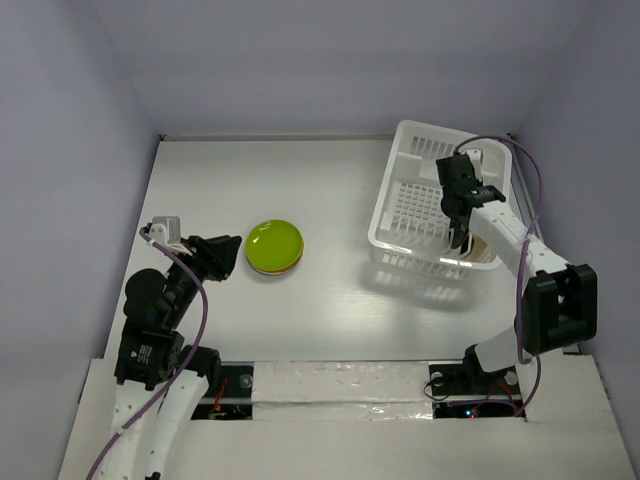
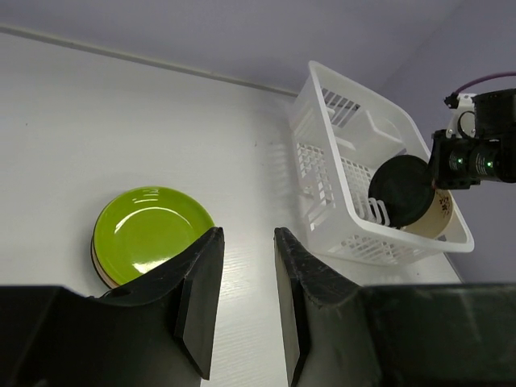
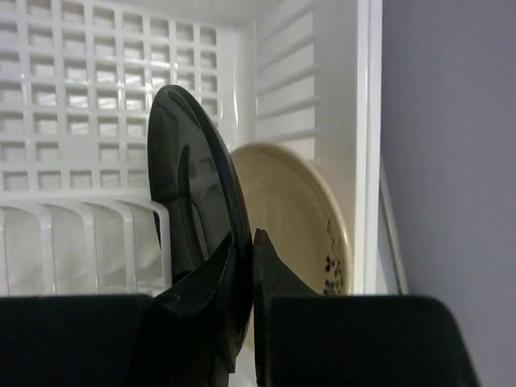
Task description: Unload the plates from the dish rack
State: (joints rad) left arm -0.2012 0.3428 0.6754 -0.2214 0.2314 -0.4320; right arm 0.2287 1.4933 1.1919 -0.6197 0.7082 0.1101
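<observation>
As the dark plate (image 3: 189,177) inside the dish rack (image 3: 97,81) is pinched by the closed right gripper (image 3: 242,246), a straight lift clear of the cream plate (image 3: 294,210) is advised; the left gripper (image 2: 246,250) is open, empty.

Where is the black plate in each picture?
Left wrist: black plate right of centre, upright in the dish rack.
Right wrist: centre, gripped by the right end effector.
Top external: rack's near end, mostly hidden under that end effector.
Shared landmark: the cream plate beside it.
</observation>
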